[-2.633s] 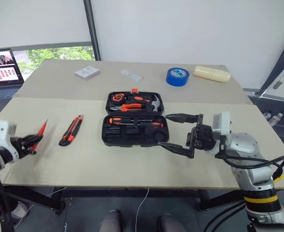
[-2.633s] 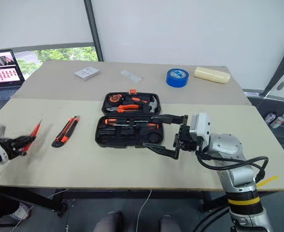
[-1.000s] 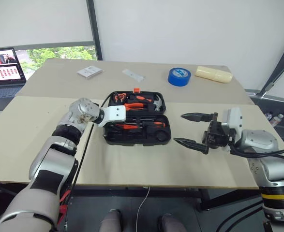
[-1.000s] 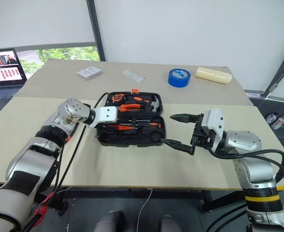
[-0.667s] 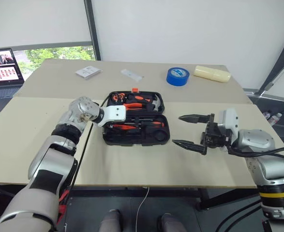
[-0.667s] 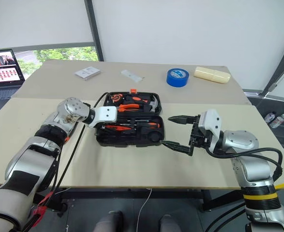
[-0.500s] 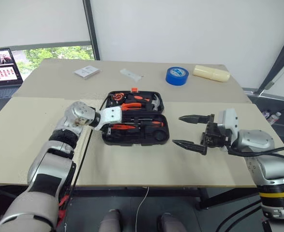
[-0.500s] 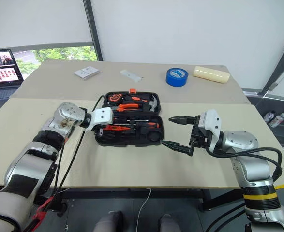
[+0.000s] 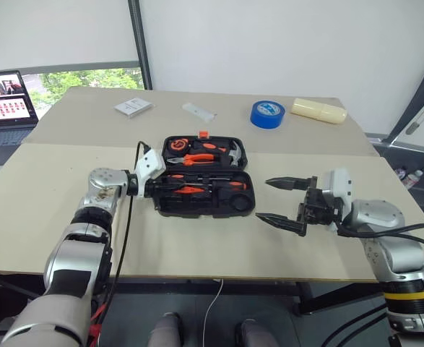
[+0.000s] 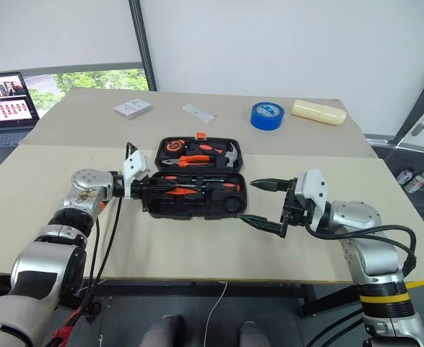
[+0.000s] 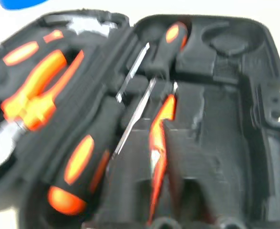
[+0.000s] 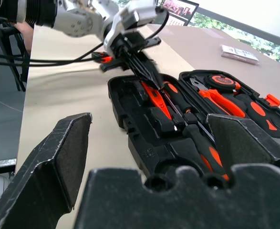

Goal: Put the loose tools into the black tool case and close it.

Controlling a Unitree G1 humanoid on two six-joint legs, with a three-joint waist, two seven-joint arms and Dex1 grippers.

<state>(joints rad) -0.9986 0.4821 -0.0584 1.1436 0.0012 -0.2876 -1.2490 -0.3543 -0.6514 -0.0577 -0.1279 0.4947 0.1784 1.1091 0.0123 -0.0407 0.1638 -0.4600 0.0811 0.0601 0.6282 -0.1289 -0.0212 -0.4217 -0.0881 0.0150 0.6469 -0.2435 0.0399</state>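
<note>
The black tool case [image 9: 242, 204] lies open mid-table, with pliers and a hammer in the back half. Two screwdrivers with black-orange handles [image 11: 82, 162] sit in its front half. Beside them lies the slim orange tester screwdriver [image 11: 158, 143], in line with my left gripper [image 9: 168, 189]. That gripper is at the case's left edge, pointing in, shut and empty. A bit of the orange-black utility knife [image 12: 103, 58] peeks out on the table under the left wrist. My right gripper [image 9: 263, 199] hangs open just right of the case, holding nothing.
At the back of the table are a blue tape roll [image 9: 266, 114], a pale yellow oblong [image 9: 318, 110], white cards [image 9: 133, 107] and a small white strip [image 9: 198, 111]. A laptop [image 9: 6, 108] stands at the far left. A black cable [image 9: 125, 231] trails from the left wrist.
My left arm brought the orange tester from the table's left into the case. In the last second it drew back to the case's left edge and rolled. The right gripper stayed put, open.
</note>
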